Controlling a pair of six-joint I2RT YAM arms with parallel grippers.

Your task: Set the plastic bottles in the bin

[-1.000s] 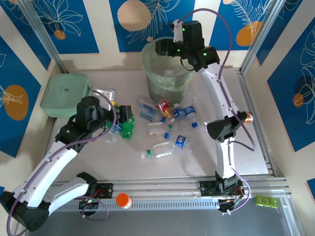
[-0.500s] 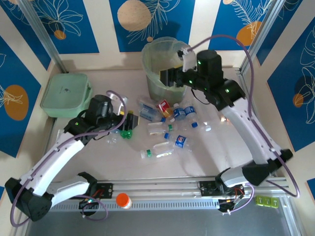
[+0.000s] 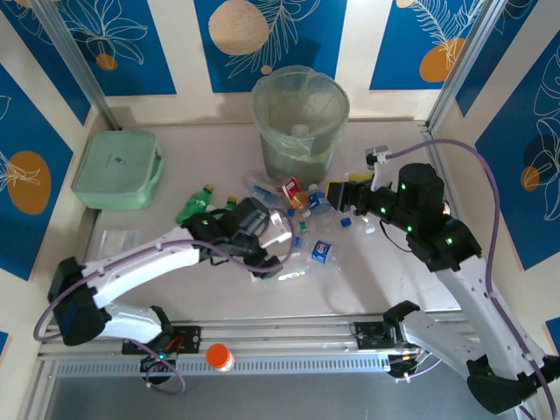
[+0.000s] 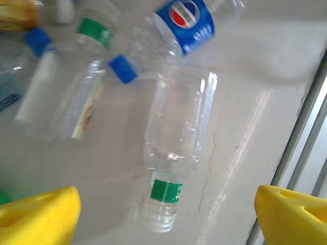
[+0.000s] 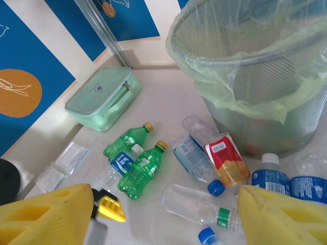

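2 end effectors: both stand wide apart with nothing held. The left end effector (image 4: 166, 214) hangs over the bottle pile, and the right end effector (image 5: 163, 214) hovers just short of the bin (image 5: 265, 120).
Task's things: roughly 10 plastic bottles (image 3: 317, 203) lie loose on the surface (image 3: 175, 140) below and ahead of both end effectors. A clear bottle (image 4: 173, 153) with a green label lies directly between the left fingers (image 4: 41, 217), neck end nearest. 1 white cap shows inside the bin, which stands ahead and right of the right end effector.
Risk, slip: the clear bottle looks round, light and slick. I judge that a pinch away from its middle could squirt it sideways or set it rolling.
Risk, double catch: a blue-labelled bottle (image 4: 186, 20) has its blue cap just beside the clear bottle's far end, so a closing finger could drag it along.
Risk, arms: both end effectors work near each other over 1 pile, so a reach across could bump them.
Risk, drop: the bin is tall and its liner (image 5: 230, 97) drapes loosely over the rim. A low or off-centre release could bounce a bottle back out, or a finger could snag the liner.
Surface: pale and glossy, with a thin reddish hairline mark right of the clear bottle and a metal rail (image 4: 306, 138) beyond it. 2 green bottles (image 5: 140, 171) and a mint-green box (image 5: 102, 97) lie ahead and left of the right end effector.
Room: blue wall panels (image 3: 271, 35) with white leaf drawings and orange discs — cream stripes between them, aluminium posts (image 3: 74, 61) at the corners.
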